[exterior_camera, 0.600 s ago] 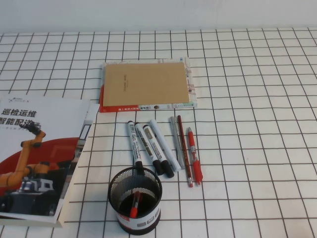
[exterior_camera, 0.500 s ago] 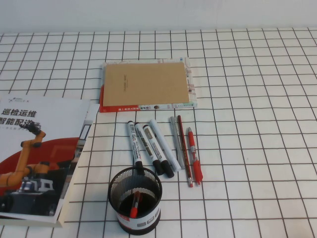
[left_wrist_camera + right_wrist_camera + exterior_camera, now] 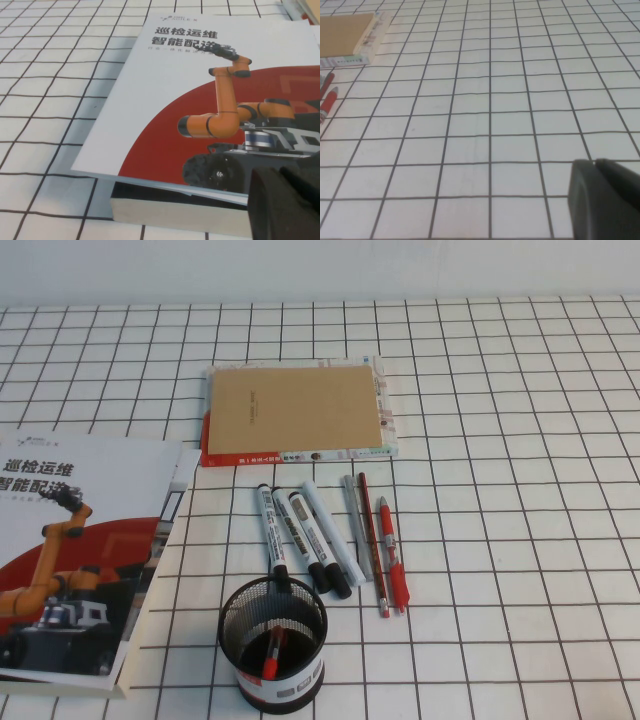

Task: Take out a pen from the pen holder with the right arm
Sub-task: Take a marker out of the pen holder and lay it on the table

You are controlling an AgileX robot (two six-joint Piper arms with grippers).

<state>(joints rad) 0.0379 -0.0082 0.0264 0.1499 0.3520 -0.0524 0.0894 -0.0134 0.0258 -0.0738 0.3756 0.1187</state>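
The black mesh pen holder (image 3: 272, 642) stands near the table's front edge with a red pen (image 3: 271, 654) leaning inside it. Neither arm shows in the high view. In the right wrist view my right gripper (image 3: 596, 163) hovers over bare gridded table, fingers pressed together and holding nothing; the holder is outside that view. My left gripper (image 3: 280, 171) hangs over the front corner of a large book (image 3: 210, 115), its fingers also together and empty.
Four markers (image 3: 300, 535), a grey pen, a pencil (image 3: 371, 540) and a red pen (image 3: 392, 555) lie behind the holder. A brown notebook (image 3: 295, 412) lies farther back. The robot-cover book (image 3: 70, 550) fills the left front. Bare grid cloth spreads on the right.
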